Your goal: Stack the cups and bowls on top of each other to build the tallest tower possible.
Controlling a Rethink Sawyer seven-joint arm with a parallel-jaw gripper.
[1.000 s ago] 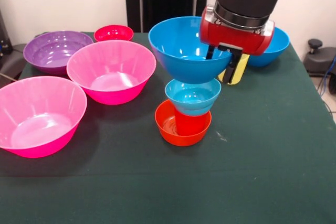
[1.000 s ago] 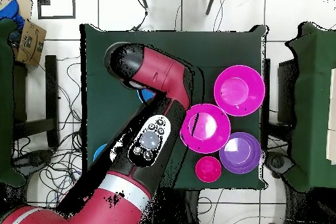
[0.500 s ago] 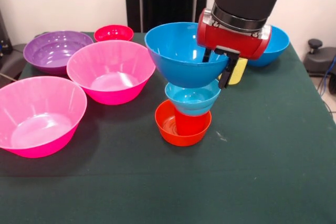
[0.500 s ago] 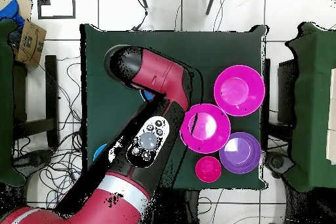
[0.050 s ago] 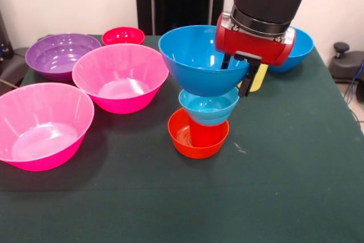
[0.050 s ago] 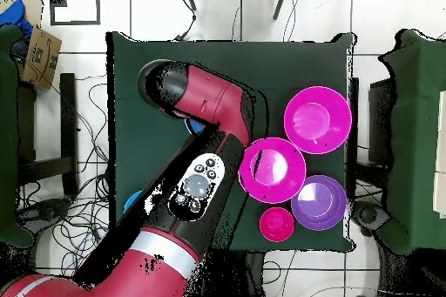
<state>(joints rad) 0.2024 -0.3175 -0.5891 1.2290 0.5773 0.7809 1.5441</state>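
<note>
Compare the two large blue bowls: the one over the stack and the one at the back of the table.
The large blue bowl over the stack is held above the small light-blue bowl; the other blue bowl rests on the table. The held one mostly shows and has the gripper over its rim; the other is partly hidden behind the arm and untouched. Both are upright, glossy and the same blue.

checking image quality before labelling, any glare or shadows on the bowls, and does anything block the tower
Front view: soft white glare on the near pink bowl and second pink bowl; faint shadows on the green table; the claw straddles the large blue bowl's rim, partly hiding the yellow cup. Overhead view: the arm hides nearly the whole tower.
</note>
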